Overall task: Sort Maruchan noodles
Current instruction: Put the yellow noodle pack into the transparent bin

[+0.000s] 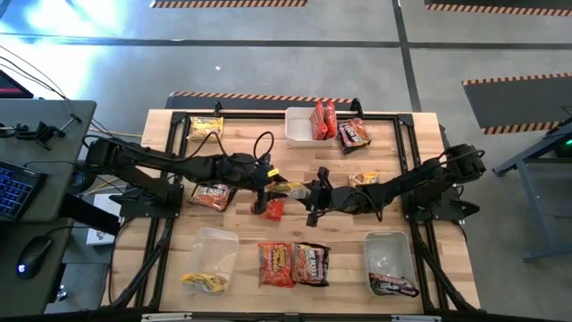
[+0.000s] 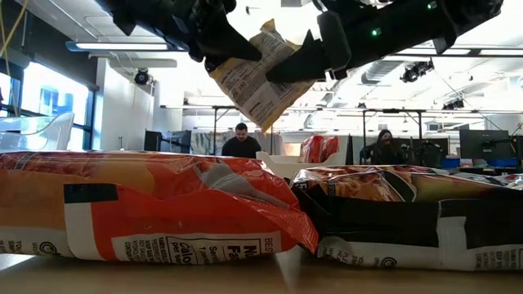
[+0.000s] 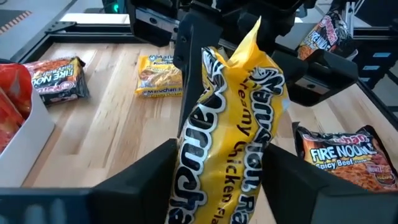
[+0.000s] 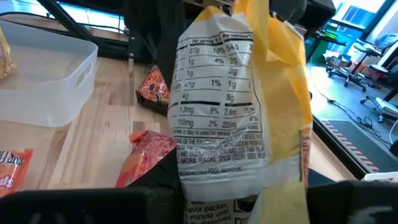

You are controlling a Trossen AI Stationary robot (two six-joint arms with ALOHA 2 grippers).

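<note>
A yellow Maruchan noodle packet [image 1: 290, 188] hangs in the air over the table's middle, between my two grippers. My right gripper [image 1: 315, 192] comes from the right and is shut on it; its own view shows the packet's printed back [image 4: 236, 112]. My left gripper [image 1: 266, 186] comes from the left. Its open fingers stand close on either side of the packet's yellow front [image 3: 236, 124]. A red packet [image 1: 274, 208] lies on the table below them. My right gripper pinches the yellow packet at its right edge [image 2: 294, 61] between the two fingers, coming nearly level from the table's right. The packet hangs tilted between the grippers, clear of the table. My left gripper has a finger [image 3: 143, 180] close against each side; I cannot tell whether it touches.
A white tub [image 1: 299, 125] with red packets stands at the far edge, with a dark packet [image 1: 354, 134] beside it. Two clear tubs [image 1: 214, 255] [image 1: 389, 255] stand near the front edge, and two packets [image 1: 293, 264] lie between them. Other packets [image 1: 206, 128] [image 1: 213, 194] [image 1: 362, 179] lie loose.
</note>
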